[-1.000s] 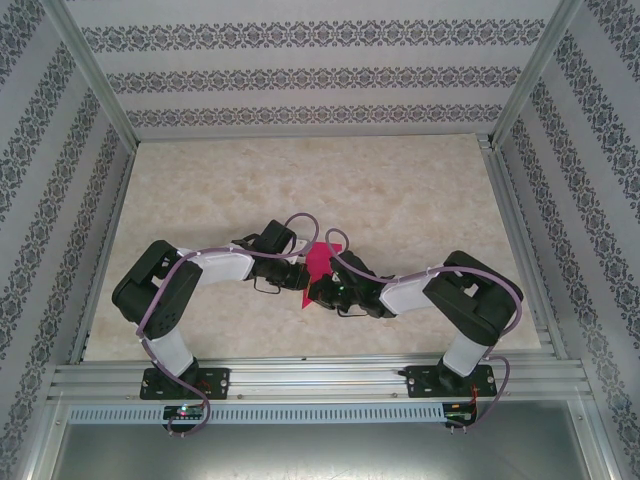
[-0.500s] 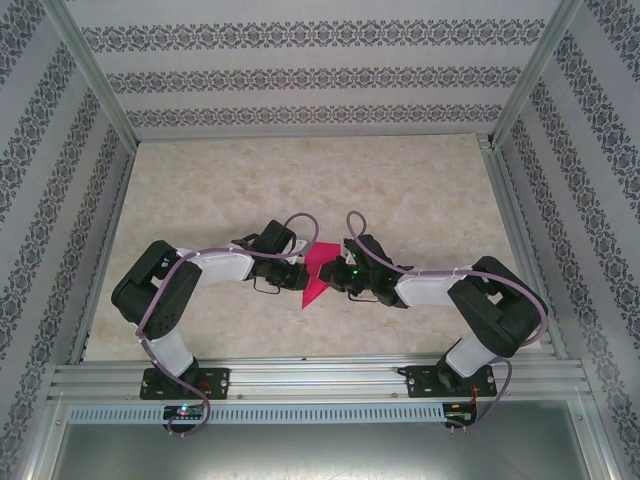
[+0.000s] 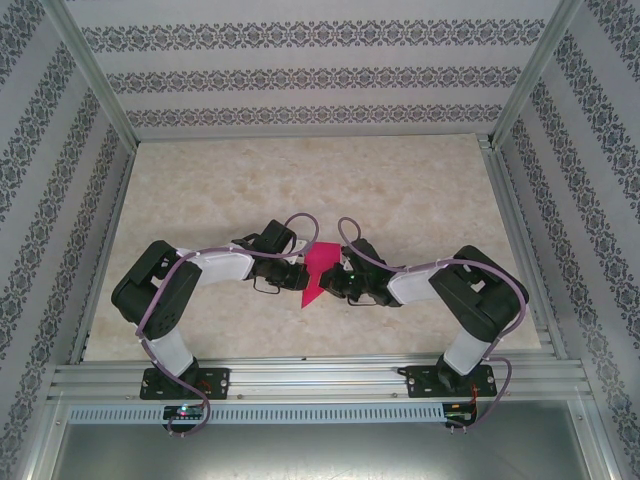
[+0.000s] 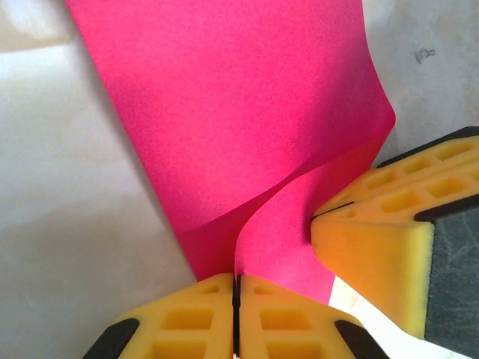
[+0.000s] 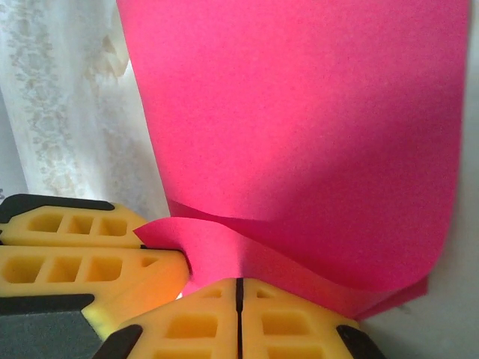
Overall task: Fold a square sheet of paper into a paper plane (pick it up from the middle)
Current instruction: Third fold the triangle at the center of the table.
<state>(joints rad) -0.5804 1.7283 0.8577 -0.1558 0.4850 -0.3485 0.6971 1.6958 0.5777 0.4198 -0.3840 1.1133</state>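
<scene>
The square sheet of paper (image 3: 318,266) is magenta-pink, folded and curled, and comes to a point toward the near edge. It lies on the table's middle between both grippers. My left gripper (image 3: 303,277) is shut on its left edge, the yellow jaws (image 4: 236,288) pressed together on the paper (image 4: 239,112). My right gripper (image 3: 334,283) is shut on its right side; in the right wrist view the gripper (image 5: 239,293) pinches a curled layer of the paper (image 5: 299,112). The two grippers sit almost tip to tip: the right fingers (image 4: 378,239) and the left fingers (image 5: 75,262) each show in the other's wrist view.
The beige marble-patterned table (image 3: 400,190) lies under the arms, bounded by aluminium frame rails (image 3: 310,375) at the near edge and patterned walls on three sides. Both arms reach inward, elbows out to the left and right.
The right arm's elbow swung out to the right and came partly back, shifting its gripper slightly right and farther. The paper looks much the same from above. The left arm held still.
</scene>
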